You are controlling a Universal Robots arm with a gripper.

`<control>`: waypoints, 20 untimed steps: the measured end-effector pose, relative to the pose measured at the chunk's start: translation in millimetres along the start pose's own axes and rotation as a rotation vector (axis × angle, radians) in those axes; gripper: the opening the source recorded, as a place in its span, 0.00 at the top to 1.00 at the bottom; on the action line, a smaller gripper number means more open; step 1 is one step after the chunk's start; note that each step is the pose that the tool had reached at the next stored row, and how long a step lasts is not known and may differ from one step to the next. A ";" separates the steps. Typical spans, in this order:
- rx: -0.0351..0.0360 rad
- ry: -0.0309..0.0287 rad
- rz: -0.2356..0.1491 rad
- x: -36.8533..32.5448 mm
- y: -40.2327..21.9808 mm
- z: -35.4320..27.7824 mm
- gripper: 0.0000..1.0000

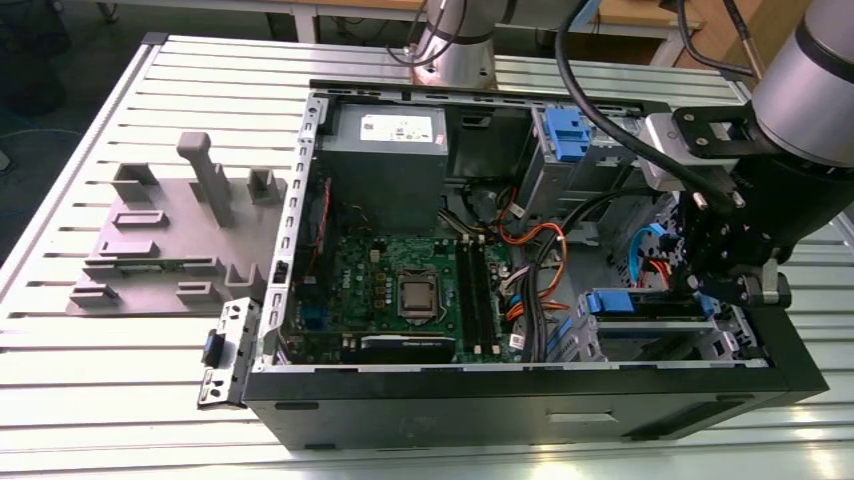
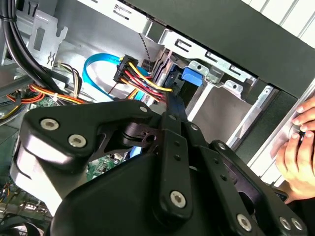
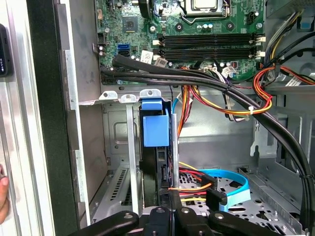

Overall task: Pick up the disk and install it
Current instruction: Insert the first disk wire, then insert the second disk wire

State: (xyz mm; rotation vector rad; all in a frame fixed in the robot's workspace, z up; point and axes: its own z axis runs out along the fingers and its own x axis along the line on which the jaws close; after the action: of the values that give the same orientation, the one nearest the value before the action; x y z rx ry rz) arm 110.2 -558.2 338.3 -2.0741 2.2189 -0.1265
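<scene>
One robot arm [image 1: 814,90] reached into one open computer case [image 1: 534,400] lying on a slatted metal worktop [image 1: 107,400], its hand [image 2: 166,105] lowered into the drive cage at the lower right of the exterior view. I could not tell whether the hand was gripping anything or simply resting there. The single disk [image 3: 155,130] sat edge-on in that cage, just beside the hand. Little of its silver body showed, and what marked it was the blue plastic carrier on its end. From the exterior view the same disk [image 1: 627,302] appeared as a blue strip lying across the bay. A second, separate blue plastic piece [image 1: 567,135] stood in the upper bay, towards the upper right of the frame. One grey power-supply box [image 1: 387,140] filled the case's upper corner above one green motherboard [image 1: 387,270], with bundled orange, yellow and black cables [image 3: 231,105] and one light-blue data cable [image 3: 231,184] running past the cage. One grey moulded fixture [image 1: 174,240] lay on the worktop at the frame's left. A person's fingers [image 2: 300,142] were over the worktop, clear of the case edge.
</scene>
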 end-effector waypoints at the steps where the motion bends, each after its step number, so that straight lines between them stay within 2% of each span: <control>1: 0.0000 -0.0001 0.000 0.0 0.0 0.0 0.89; 14: -0.0002 0.0000 0.000 0.0 -0.2 -1.4 0.89; 20: -0.0002 0.0001 0.000 0.5 5.9 -2.2 0.89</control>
State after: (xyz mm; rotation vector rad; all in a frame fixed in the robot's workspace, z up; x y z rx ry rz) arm 104.1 -558.3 339.7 -2.0743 2.2191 -0.1264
